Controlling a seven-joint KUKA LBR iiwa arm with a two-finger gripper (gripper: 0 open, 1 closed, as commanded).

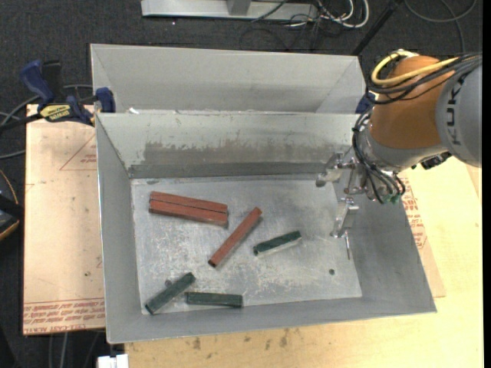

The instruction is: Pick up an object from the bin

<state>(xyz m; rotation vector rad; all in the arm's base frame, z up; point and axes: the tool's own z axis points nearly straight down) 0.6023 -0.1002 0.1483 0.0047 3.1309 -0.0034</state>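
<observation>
My gripper (341, 222) hangs over the right part of the bin floor, near the right wall, with nothing visible in it. The nearest loose thing is a short dark green stick (277, 242), lying flat to its left and apart from it. Further left lies a reddish-brown bar (235, 237), set on a diagonal.
Two long reddish-brown bars (189, 208) lie side by side at the left of the floor. Two more dark green sticks (170, 293) (213, 300) rest near the front left corner. The arm with its orange cover and cables comes in over the bin's right rim.
</observation>
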